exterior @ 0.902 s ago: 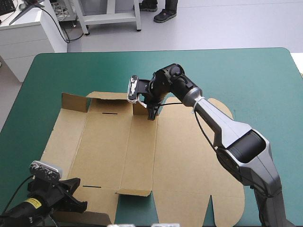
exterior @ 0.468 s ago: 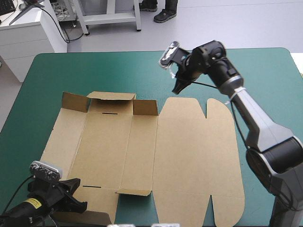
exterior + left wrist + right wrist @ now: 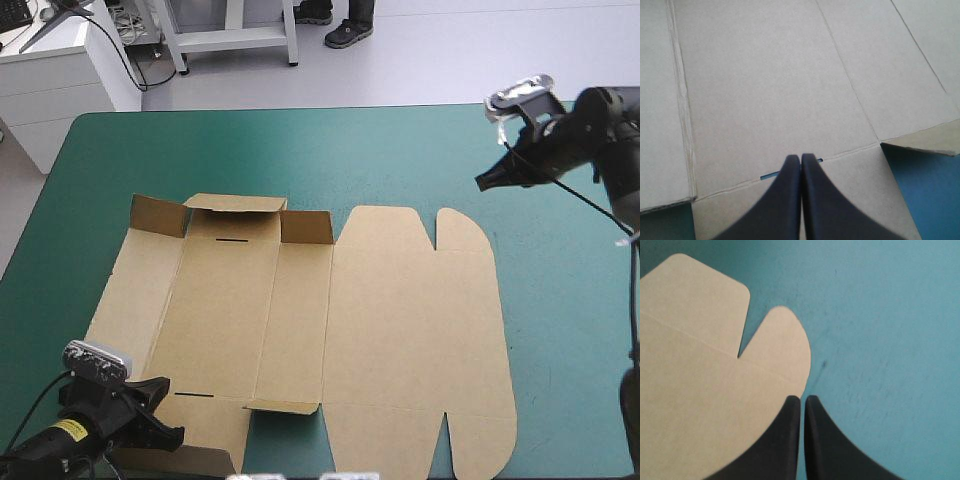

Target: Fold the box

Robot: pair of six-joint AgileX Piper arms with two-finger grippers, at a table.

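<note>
The brown box [image 3: 300, 320] lies mostly flat on the teal-green table, its far-left flaps [image 3: 230, 215] raised a little. My left gripper [image 3: 160, 425] rests shut at the box's near-left corner; in its wrist view the black fingers [image 3: 801, 165] meet just before a slot [image 3: 771, 175] in the box [image 3: 770, 90]. My right gripper [image 3: 487, 182] hangs shut in the air over bare cover beyond the box's far-right corner. From the right wrist view its tip [image 3: 803, 400] stands above the edge of a rounded flap [image 3: 780, 345].
A small flap [image 3: 285, 407] stands up at the box's near edge. Bare teal-green cover [image 3: 300, 150] stretches along the far side and the right side of the table. A white cabinet [image 3: 50, 70] stands off the far-left corner.
My right gripper has left the raised far flap, lifted, and swung right across the table to the far-right side. The left gripper and the box stayed still.
</note>
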